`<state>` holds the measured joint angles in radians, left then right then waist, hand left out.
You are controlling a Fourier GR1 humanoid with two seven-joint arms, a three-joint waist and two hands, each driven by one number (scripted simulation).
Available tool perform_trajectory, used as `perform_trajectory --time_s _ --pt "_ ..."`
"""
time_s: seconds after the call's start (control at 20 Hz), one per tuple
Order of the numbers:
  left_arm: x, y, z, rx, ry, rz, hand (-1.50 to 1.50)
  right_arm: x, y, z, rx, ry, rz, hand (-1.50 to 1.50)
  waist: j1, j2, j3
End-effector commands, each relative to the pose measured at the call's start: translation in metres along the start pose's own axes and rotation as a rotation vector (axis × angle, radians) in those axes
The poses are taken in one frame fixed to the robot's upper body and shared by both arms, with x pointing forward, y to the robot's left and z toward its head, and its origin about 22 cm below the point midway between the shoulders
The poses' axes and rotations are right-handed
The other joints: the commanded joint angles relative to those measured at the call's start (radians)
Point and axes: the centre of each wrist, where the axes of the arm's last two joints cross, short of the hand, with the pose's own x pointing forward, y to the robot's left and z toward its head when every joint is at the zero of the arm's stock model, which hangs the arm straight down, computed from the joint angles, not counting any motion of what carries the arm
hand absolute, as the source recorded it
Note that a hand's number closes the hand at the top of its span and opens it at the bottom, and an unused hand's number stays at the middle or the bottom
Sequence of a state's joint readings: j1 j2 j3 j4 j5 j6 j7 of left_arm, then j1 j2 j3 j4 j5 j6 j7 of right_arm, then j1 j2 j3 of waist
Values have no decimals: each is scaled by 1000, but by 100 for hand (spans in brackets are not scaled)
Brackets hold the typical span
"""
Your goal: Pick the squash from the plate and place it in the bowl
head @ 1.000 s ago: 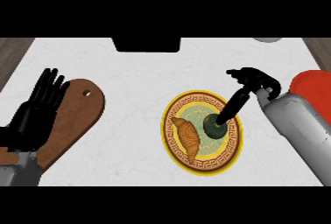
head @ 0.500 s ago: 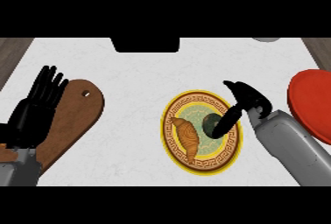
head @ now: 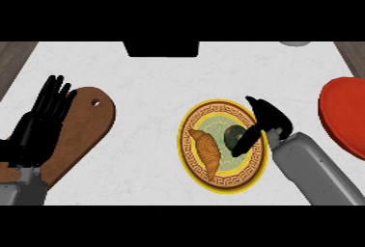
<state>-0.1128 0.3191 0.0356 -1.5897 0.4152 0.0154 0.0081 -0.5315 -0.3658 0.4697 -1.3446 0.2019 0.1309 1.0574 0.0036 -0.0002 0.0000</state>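
The dark green round squash (head: 232, 135) lay on the yellow-rimmed patterned plate (head: 214, 181), beside a brown croissant (head: 205, 150). The right hand (head: 267, 121) touched it, fingers (head: 242, 144) still open beside it. The left hand (head: 39, 126) rested with fingers straight.

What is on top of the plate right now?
A croissant and the dark green squash lie on the plate. The right hand reaches over the squash, covering its right side.

You see a matt wooden board (head: 85, 125), a glossy-looking patterned plate (head: 214, 179) (yellow-rimmed), and a smooth, pale, faintly marbled counter (head: 149, 77).
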Motion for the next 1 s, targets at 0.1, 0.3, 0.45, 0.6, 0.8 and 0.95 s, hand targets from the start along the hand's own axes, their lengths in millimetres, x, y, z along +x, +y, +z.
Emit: perform_trajectory --time_s 0.1,0.3,0.45,0.6,0.8,0.95 --pt "0 4 0 -10 1 17 0 12 24 -16 47 86 50 -150 4 1 0" --pt "4 7 5 3 -17 -14 0 -5 22 -18 64 95 57 -150 0 0 0" --pt "-5 4 -12 -7 3 -6 0 3 22 -27 70 94 45 -150 -2 1 0" --pt "8 -7 -8 -3 1 4 0 -11 20 -28 84 116 67 -150 -3 0 0" --pt "5 -6 9 -18 7 4 0 5 36 -35 74 59 197 150 10 1 0" --pt "-10 -9 4 -18 -6 -10 0 4 36 -43 47 31 243 150 5 2 0"
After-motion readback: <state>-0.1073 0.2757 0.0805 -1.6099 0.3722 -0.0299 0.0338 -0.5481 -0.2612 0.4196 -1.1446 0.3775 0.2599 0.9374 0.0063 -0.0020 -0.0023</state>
